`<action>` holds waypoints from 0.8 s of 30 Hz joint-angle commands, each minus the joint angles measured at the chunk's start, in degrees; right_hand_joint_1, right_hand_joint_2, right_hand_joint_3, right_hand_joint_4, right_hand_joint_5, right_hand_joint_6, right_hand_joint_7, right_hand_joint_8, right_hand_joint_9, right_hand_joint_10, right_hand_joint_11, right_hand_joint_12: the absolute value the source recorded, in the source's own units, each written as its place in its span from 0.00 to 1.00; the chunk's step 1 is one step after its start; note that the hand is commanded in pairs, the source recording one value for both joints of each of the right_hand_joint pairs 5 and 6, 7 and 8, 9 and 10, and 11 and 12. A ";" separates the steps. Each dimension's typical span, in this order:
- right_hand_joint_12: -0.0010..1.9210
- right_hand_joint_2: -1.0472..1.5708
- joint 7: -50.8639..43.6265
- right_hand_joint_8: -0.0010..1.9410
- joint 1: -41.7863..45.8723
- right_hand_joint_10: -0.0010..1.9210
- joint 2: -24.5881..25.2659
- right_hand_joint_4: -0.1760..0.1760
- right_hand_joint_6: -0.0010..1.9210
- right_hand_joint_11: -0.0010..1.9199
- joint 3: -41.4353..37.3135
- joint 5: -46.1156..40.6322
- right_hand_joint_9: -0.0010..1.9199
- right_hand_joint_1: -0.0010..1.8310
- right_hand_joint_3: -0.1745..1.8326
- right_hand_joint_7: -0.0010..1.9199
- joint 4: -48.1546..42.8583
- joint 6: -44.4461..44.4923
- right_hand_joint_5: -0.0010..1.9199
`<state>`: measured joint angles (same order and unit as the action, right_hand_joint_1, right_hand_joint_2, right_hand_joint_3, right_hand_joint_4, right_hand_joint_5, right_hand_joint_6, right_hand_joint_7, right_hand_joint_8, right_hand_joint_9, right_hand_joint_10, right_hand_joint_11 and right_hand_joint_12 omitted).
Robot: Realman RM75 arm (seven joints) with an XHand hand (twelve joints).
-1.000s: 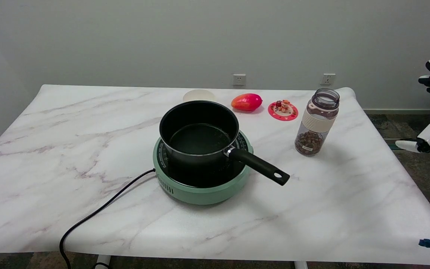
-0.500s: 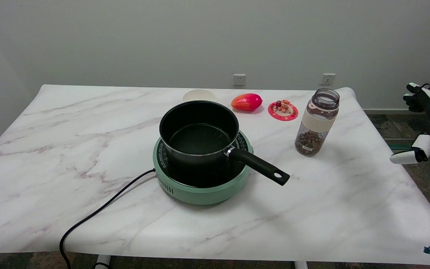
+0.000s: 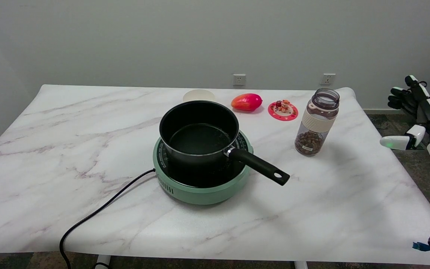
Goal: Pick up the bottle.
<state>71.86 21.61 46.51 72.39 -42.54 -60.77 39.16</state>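
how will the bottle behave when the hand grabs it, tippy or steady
The bottle is tall and narrow, so a sideways nudge would probably tip it. Its brown fill sits only in the lower part, which likely keeps it fairly light and bottom-heavy. With no lid on its open mouth, tilting it could spill. The pale band may offer better grip than the clear wall.

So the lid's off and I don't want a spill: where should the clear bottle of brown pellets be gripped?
Around the cream band on the clear plastic bottle, approached from its right side: it stands upright, nothing blocks that side, and the robot hand is already there.
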 commanded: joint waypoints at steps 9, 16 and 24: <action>0.22 0.08 31.60 0.18 -9.46 0.19 -0.02 0.50 0.00 0.22 13.28 -1.99 0.20 0.67 0.63 0.18 7.31 7.13 0.00; 0.22 0.07 32.58 0.18 -13.20 0.20 0.29 0.50 0.00 0.22 18.49 -1.91 0.20 0.67 0.63 0.18 13.02 8.36 0.00; 0.23 0.07 32.34 0.18 -13.21 0.20 0.93 0.50 0.00 0.23 19.79 -1.20 0.20 0.67 0.62 0.18 13.33 8.00 0.00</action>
<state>98.46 12.95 46.49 85.29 -44.24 -53.00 45.37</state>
